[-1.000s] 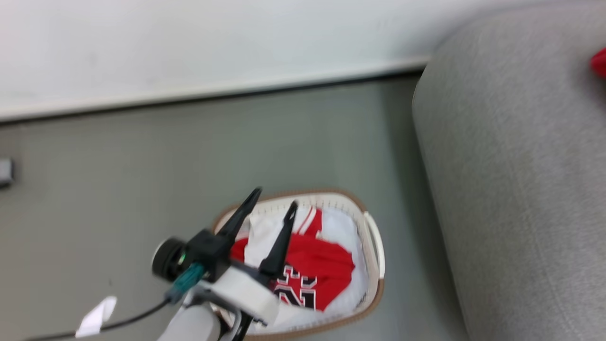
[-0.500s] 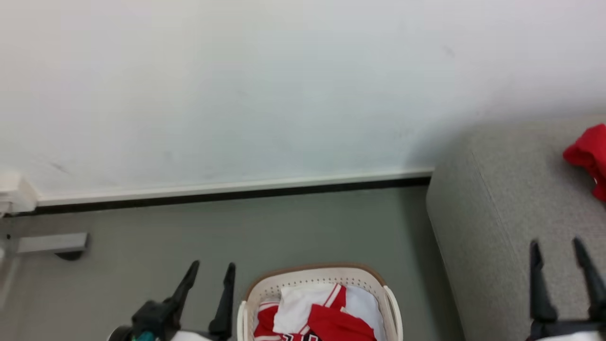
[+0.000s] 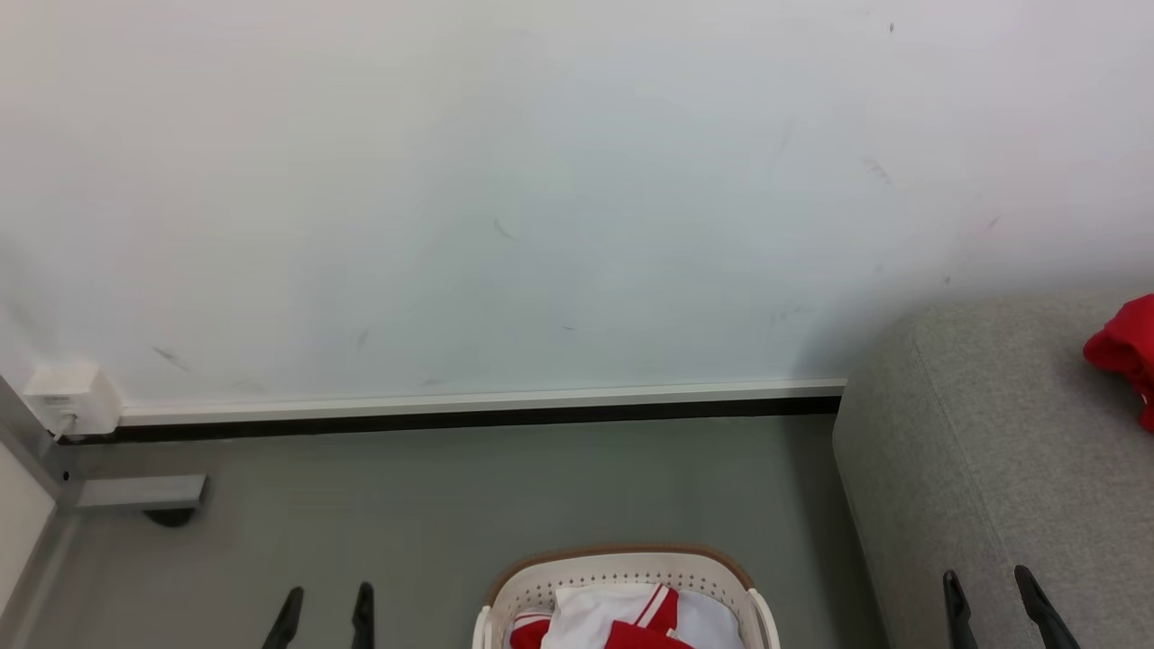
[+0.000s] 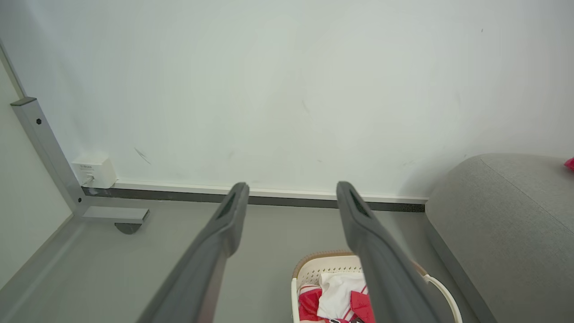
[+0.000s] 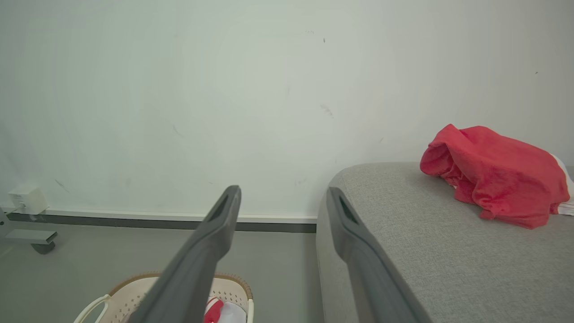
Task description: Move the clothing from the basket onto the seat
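Left end effector (image 3: 328,593) is recorded at the lower edge of the head view, over the grey floor (image 3: 433,505), its two dark fingers spread apart with nothing between them. Right end effector (image 3: 984,577) is likewise parted and empty, over the rounded end of the large grey woven-fabric sofa (image 3: 992,451). The oval cream-white perforated plastic laundry basket with a brown rim (image 3: 622,552) is seated on the floor between the two end effectors, touching neither, with a narrow strip of floor left between it and the sofa. Inside the basket, a white garment with red-and-white striped trim (image 3: 590,613) is laid uppermost, with crumpled red jersey fabric (image 3: 645,638) beside it. A second crumpled red jersey (image 5: 493,179) is noted on the sofa top near the white wall (image 3: 541,180), well apart from the right end effector (image 5: 282,190). Open floor is observed left of the basket and behind it up to the dark skirting strip (image 3: 451,419). A grey metal frame foot (image 3: 135,493) and a white wall box (image 3: 68,397) are logged at the far left.
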Robot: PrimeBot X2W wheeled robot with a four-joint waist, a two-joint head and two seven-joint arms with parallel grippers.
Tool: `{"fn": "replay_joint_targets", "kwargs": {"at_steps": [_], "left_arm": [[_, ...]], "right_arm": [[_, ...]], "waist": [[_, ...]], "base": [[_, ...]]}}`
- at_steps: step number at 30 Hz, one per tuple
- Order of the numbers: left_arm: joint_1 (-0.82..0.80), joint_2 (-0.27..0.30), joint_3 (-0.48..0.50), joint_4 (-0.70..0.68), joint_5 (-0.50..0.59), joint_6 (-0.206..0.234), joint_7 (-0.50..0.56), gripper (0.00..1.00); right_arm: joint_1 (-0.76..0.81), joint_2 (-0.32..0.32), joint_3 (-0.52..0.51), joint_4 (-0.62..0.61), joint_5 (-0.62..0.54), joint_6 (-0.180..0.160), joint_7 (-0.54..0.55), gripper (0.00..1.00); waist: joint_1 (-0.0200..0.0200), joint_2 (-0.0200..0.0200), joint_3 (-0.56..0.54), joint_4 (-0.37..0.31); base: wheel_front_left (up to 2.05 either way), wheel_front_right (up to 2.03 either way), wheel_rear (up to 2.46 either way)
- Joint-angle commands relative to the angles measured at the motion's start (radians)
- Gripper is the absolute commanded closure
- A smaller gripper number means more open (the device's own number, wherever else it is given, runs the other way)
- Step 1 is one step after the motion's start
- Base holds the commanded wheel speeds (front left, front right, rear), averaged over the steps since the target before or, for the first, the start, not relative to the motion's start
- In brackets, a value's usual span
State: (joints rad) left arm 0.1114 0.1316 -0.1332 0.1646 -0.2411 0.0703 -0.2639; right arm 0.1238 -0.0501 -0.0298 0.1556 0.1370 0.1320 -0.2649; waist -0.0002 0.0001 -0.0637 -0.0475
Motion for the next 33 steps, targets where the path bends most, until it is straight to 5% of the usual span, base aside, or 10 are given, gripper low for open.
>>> {"fn": "replay_joint_targets", "kwargs": {"at_steps": [1, 22, 33], "left_arm": [[0.01, -0.008, 0.018, 0.003, 0.025, -0.011, -0.001, 0.0], [0.009, -0.074, 0.102, 0.017, 0.103, -0.096, -0.001, 0.0], [-0.089, -0.078, 0.049, 0.039, 0.126, -0.13, -0.001, 0.0]], "right_arm": [[0.002, -0.001, 0.001, 0.004, 0.013, -0.003, 0.001, 0.0], [-0.024, -0.001, 0.02, 0.026, -0.005, -0.003, 0.001, 0.0], [-0.09, -0.001, 0.007, -0.006, -0.014, -0.003, 0.001, 0.0]], "waist": [[0.0002, -0.0001, -0.002, 0.003], [0.0002, -0.0001, 0.009, 0.003], [0.0002, -0.0001, 0.1, -0.092]], "base": [[0.0, 0.0, 0.0], [0.0, 0.0, 0.0], [0.0, 0.0, 0.0]]}}
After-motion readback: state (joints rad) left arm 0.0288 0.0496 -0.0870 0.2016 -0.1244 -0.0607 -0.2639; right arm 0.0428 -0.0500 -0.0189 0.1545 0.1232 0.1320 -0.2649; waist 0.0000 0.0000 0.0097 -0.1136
